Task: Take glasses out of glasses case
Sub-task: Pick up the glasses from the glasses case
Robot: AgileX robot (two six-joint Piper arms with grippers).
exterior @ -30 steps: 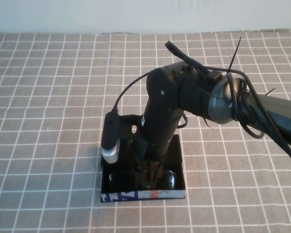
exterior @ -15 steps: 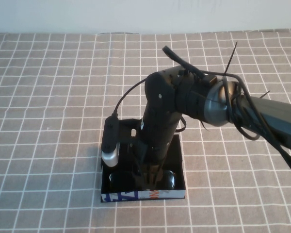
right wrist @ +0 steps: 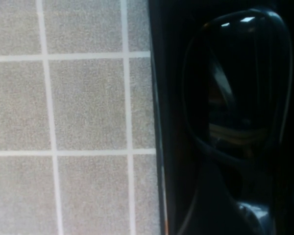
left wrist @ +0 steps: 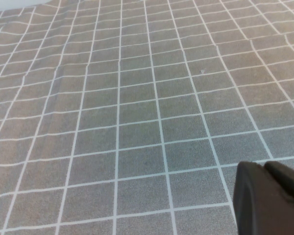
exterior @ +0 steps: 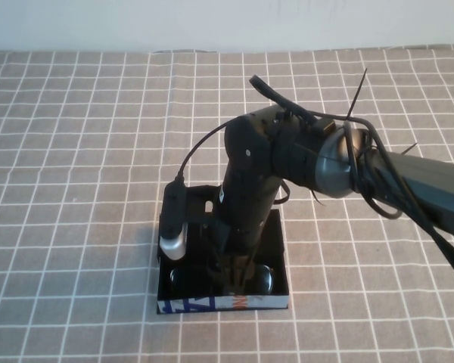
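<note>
The black glasses case (exterior: 281, 261) lies open at the table's near middle, its blue-white front edge with an orange mark facing me. The black glasses (exterior: 183, 278) lie inside along that front edge, one dark lens showing on each side of my arm. My right gripper (exterior: 234, 281) reaches straight down into the case over the middle of the glasses. The right wrist view shows one glossy lens (right wrist: 240, 73) beside the case wall (right wrist: 166, 122). My left gripper (left wrist: 272, 196) is shut and empty above bare cloth, away from the case.
A grey cloth with a white grid (exterior: 76, 151) covers the whole table. The right arm's wrist camera (exterior: 172, 227) hangs over the case's left wall. A white wall runs along the table's far edge.
The right arm has come down slightly further into the case. The gripper stays down in the case and the glasses have not moved.
</note>
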